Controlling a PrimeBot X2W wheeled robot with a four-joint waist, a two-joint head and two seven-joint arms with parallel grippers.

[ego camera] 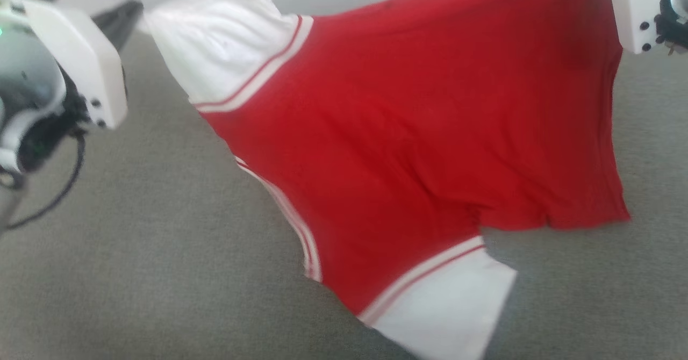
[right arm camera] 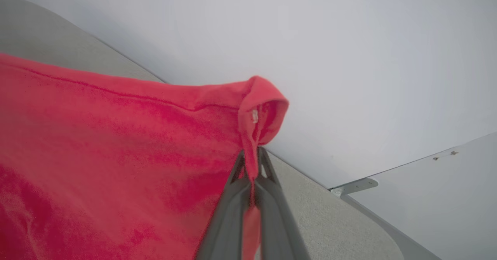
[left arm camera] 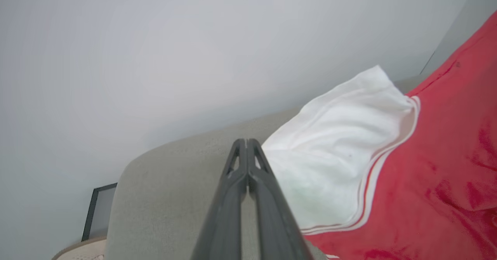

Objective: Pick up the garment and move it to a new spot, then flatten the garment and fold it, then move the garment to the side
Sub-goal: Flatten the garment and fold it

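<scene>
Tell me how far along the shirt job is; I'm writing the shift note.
Done: the garment is lifted, a red corner pinched in the shut right gripper. In hand: it hangs over the grey surface; the left gripper is shut on the white sleeve's corner, holding it. Left: laying down, flattening, folding, moving aside.

A grey woven surface [ego camera: 134, 274] is lit evenly; a plain pale wall [left arm camera: 194, 39] is seen behind it, a dark-framed panel [left arm camera: 99, 211] beside its rounded edge.

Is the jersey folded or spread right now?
Spread: the jersey hangs stretched, a red corner pinched in the right gripper, both white sleeves showing.
</scene>
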